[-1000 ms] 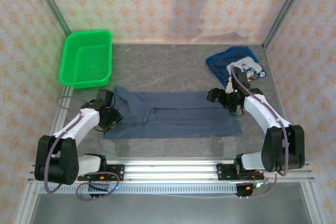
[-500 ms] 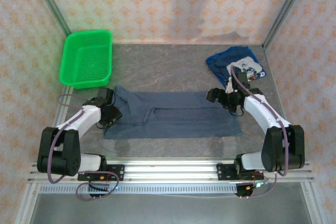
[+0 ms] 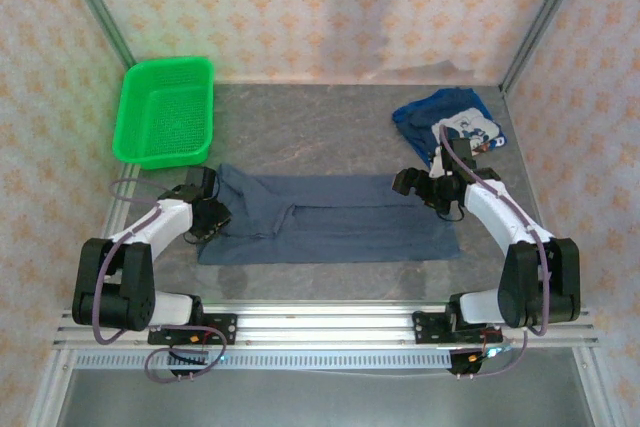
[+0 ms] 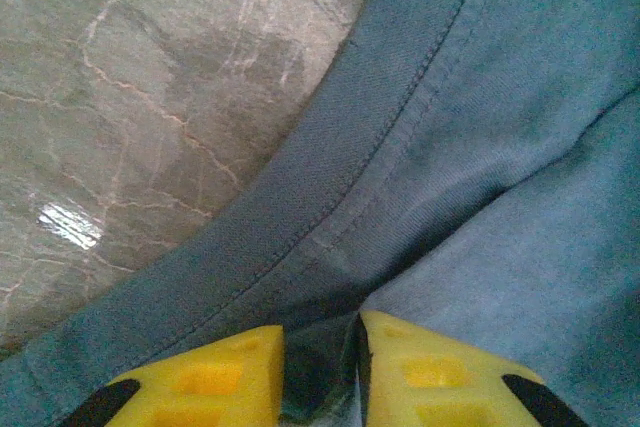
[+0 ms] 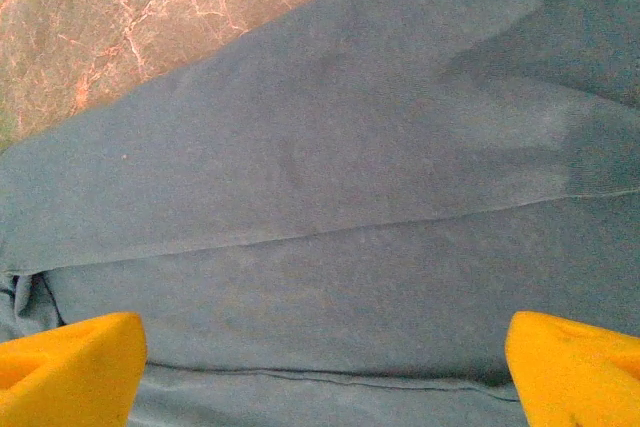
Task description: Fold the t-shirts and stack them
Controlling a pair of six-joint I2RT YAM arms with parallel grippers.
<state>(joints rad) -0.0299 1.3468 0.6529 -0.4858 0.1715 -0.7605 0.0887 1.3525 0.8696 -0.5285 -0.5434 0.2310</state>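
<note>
A slate-blue t-shirt [image 3: 330, 222] lies in a long folded strip across the middle of the table. At its left end my left gripper [image 3: 212, 215] is down on the cloth. In the left wrist view its yellow fingers [image 4: 210, 382] stand close together, and a dark fold of the shirt [image 4: 480, 147] lies between them beside a stitched hem. My right gripper [image 3: 412, 187] hovers over the shirt's right end, open, with its orange fingertips [image 5: 70, 367] wide apart above flat cloth [image 5: 330, 167]. The royal blue printed t-shirt [image 3: 448, 119] lies crumpled at the back right.
A green mesh basket [image 3: 170, 64] stands at the back left corner. Bare grey marbled tabletop [image 3: 320, 127] stretches behind the shirt. Patterned walls with metal posts close in the back and sides, and an aluminium rail [image 3: 320, 322] runs along the near edge.
The left gripper has slid a little toward the back and its fingers are closing on a fold of cloth. The right arm has stayed still.
</note>
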